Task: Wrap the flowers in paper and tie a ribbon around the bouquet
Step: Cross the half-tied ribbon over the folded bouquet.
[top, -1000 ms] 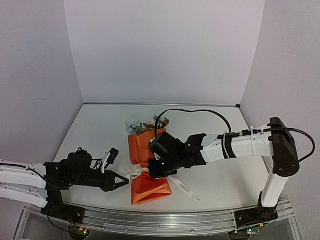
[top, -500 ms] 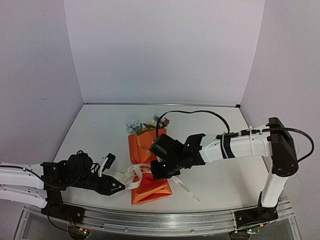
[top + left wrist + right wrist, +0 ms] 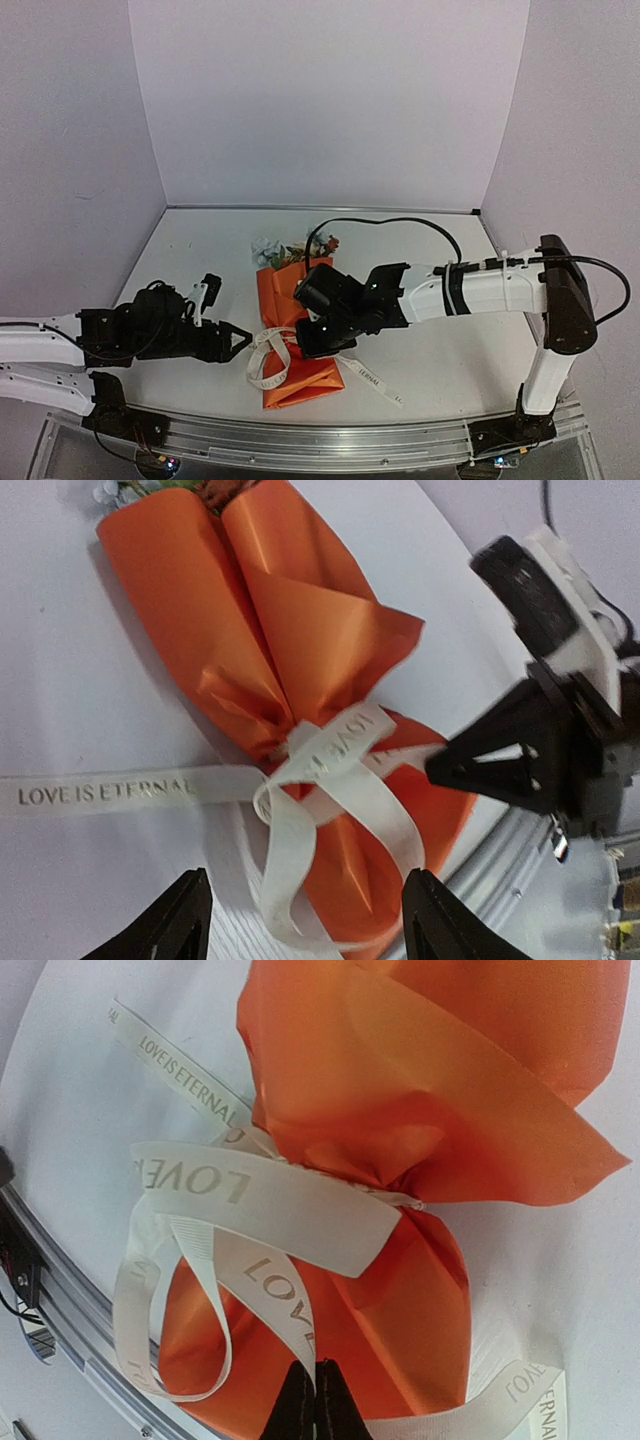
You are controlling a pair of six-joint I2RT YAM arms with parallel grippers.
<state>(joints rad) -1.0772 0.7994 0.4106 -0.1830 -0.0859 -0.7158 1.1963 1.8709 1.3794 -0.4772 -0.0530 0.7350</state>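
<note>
Since a second ago the left gripper (image 3: 308, 885) has let go and moved toward 11 o'clock. The ribbon (image 3: 266, 364) it held taut now sags in a slack loop at the near left of the bouquet (image 3: 288, 298). Its fingers stand wide apart with nothing between them. The right arm has hardly shifted. The right gripper (image 3: 314, 1388) is closed tight over the waist, and in its wrist view a ribbon strand runs down to the fingertips, so it appears to pinch that strand.

In the top view the bouquet lies on the table (image 3: 190, 265) with its long axis from 12 to 6 o'clock. The flowers (image 3: 292, 250) poke out at the 12 o'clock end and the flared foot is at 6. The ribbon crosses the pinched waist in a loose knot, and one tail trails off toward 4 o'clock.

From the left gripper the knot sits at 3 o'clock, close by, and the slack loop at about 4 o'clock, nearer still. That loop is on the left arm's side, so it looks like the left arm's to retake. Any tightening pull would run along the 9-to-3 line, across the bouquet's axis, against the right gripper's hold.
</note>
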